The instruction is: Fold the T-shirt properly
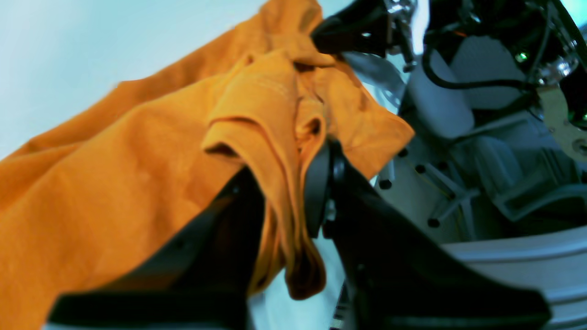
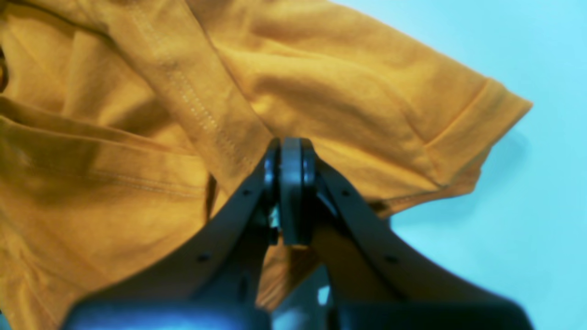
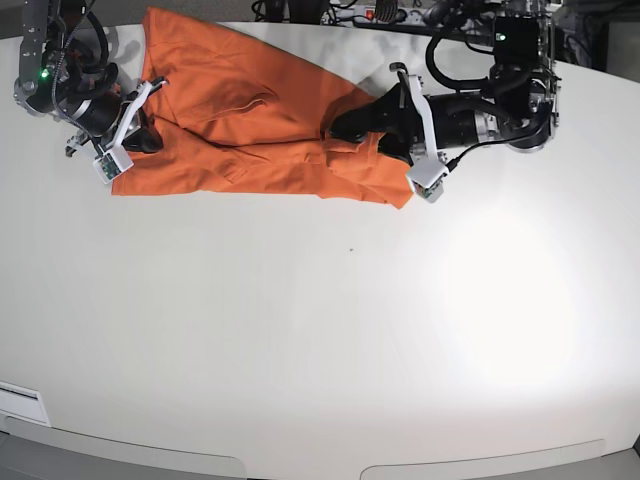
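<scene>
The orange T-shirt (image 3: 250,110) lies crumpled and partly doubled over at the back of the white table (image 3: 350,330). My left gripper (image 3: 345,125) is at the shirt's right end. In the left wrist view it (image 1: 289,183) is shut on a bunched fold of the T-shirt (image 1: 114,160). My right gripper (image 3: 150,140) is at the shirt's left edge. In the right wrist view its pads (image 2: 291,146) are pressed together at a seam fold of the T-shirt (image 2: 344,91), with a short sleeve (image 2: 467,128) spread to the right. The neckline and tag are hidden.
Cables and a power strip (image 3: 370,12) run along the table's far edge. Both arm bodies (image 3: 500,100) (image 3: 60,80) sit low over the back of the table. A white label (image 3: 20,403) lies at the front left corner.
</scene>
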